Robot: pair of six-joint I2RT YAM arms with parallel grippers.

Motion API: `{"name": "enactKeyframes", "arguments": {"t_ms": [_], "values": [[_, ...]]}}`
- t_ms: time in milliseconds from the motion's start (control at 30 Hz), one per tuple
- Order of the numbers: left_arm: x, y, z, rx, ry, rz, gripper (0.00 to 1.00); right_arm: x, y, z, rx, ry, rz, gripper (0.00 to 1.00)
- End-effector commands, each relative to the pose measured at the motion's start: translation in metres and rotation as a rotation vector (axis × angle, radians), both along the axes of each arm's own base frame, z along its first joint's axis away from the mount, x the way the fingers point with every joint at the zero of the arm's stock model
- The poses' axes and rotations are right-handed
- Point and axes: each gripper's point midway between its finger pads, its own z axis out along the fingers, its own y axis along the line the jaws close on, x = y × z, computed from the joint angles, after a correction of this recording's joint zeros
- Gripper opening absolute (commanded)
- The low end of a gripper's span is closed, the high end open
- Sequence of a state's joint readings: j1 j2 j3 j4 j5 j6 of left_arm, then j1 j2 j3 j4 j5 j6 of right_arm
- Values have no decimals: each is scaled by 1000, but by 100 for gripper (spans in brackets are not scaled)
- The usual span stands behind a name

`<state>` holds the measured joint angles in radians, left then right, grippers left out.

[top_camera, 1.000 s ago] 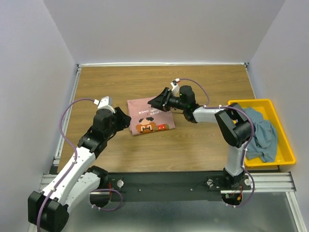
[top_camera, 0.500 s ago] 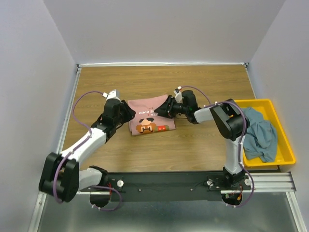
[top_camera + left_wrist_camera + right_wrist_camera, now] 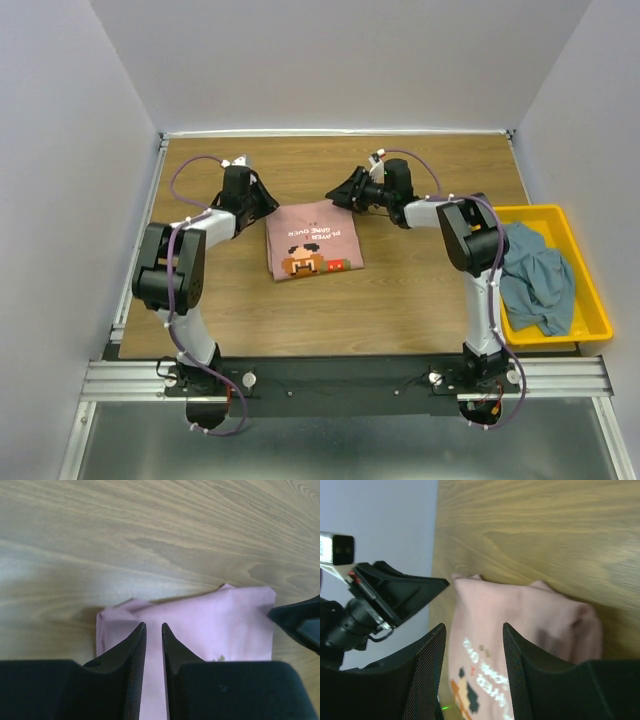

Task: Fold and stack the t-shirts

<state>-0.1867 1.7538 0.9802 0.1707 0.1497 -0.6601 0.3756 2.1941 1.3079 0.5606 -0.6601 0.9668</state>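
Observation:
The dusty-pink t-shirt (image 3: 312,240) lies folded flat mid-table, with its cartoon print and text facing up. My left gripper (image 3: 266,203) is at its far left corner. In the left wrist view (image 3: 153,625) its jaws are almost shut with a thin gap, over the pink cloth (image 3: 220,620), holding nothing. My right gripper (image 3: 338,197) is at the far right corner. It is open (image 3: 474,625) just above the shirt (image 3: 520,615) and empty. The blue-grey t-shirt (image 3: 535,275) lies crumpled in the yellow bin (image 3: 520,211).
The bin stands at the table's right edge, beside the right arm's base. Grey walls close in the table on the far, left and right sides. Bare wood lies beyond the shirt's far edge (image 3: 160,540).
Both grippers moved toward the far edge of the pink shirt. The right gripper covers only the shirt's far right corner, and the text above the print is now fully uncovered.

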Motion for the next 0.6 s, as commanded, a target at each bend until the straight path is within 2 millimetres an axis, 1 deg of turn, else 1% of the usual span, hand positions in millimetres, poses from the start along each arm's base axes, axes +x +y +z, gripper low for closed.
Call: {"name": "enactKeyframes", "arguments": {"t_ms": [0,33,100,133,167,233,267,300,333,367,400,433,467,500,533,567], "values": [[8,-7,-20,-7,38,-82,25,2,-8,-61,-68,131,-36,56],[11,-5,-27,-5,53,-78,25,7,-13,-65,-71,137,-53,56],[13,1,-32,-4,66,-72,25,11,-18,-69,-79,138,-66,56],[14,4,-33,-10,69,-72,25,10,-21,-72,-94,141,-64,56],[17,12,-30,-19,65,-60,25,13,-25,-68,-99,136,-67,56],[19,16,-18,-24,42,-61,25,12,-32,-63,-123,139,-63,56],[22,20,-1,-12,3,-59,27,14,-36,-47,-154,82,-58,56],[21,23,5,7,1,-52,31,12,-41,-46,-205,105,-54,56],[22,24,26,19,-44,-50,34,12,-44,-30,-251,32,-34,56],[20,28,33,41,-59,-42,41,7,-51,-32,-296,59,-43,56],[18,31,43,57,-81,-37,45,4,-55,-27,-319,50,-47,57],[14,34,50,73,-95,-31,48,0,-59,-26,-350,32,-37,57],[7,38,64,86,-127,-23,53,-4,-64,-14,-373,12,-50,57],[2,42,68,117,-137,-20,55,-18,-72,-25,-419,59,-47,57],[-5,44,85,128,-176,-17,58,-23,-79,-28,-460,60,-51,57],[-15,47,78,145,-162,-17,64,-25,-86,-20,-501,40,-84,58]]}}
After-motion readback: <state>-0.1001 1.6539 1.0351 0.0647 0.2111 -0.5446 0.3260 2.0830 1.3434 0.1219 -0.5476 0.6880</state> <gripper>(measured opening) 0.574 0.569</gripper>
